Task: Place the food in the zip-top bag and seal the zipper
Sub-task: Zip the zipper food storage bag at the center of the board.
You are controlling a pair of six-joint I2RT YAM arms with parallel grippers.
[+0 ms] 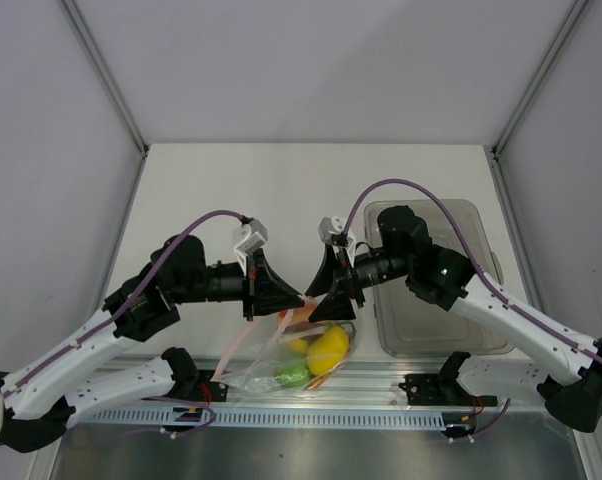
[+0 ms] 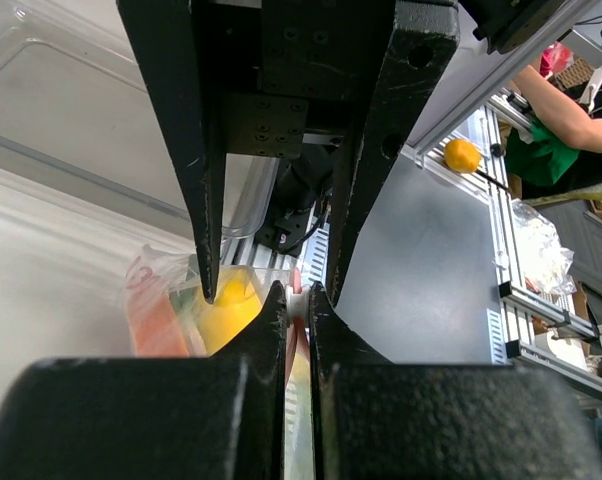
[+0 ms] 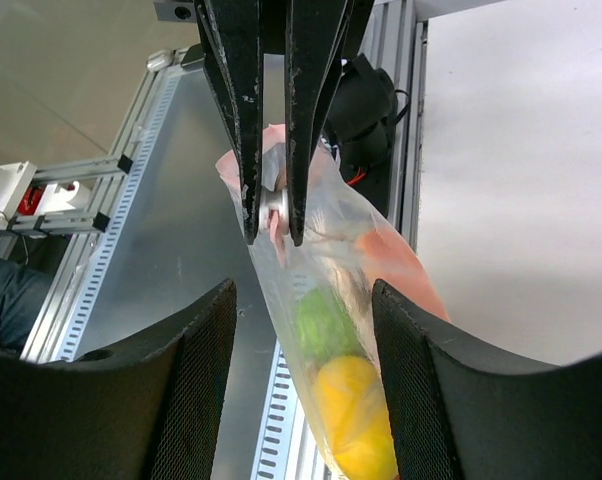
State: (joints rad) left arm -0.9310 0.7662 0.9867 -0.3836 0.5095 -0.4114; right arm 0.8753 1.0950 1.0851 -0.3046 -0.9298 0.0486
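One bag [image 1: 266, 365] within left end effector [image 2: 297, 300]

From above, the bag [image 1: 266, 365] mouth's in view by the left gripper [image 1: 299, 298]; lemon [image 3: 359, 425] runs off right wrist's bottom edge.

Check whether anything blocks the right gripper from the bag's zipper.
Nothing visible does. The right gripper has its jaws open around the zip-top bag near its mouth. The left gripper is shut on the zipper there, so it occupies that stretch of the strip.
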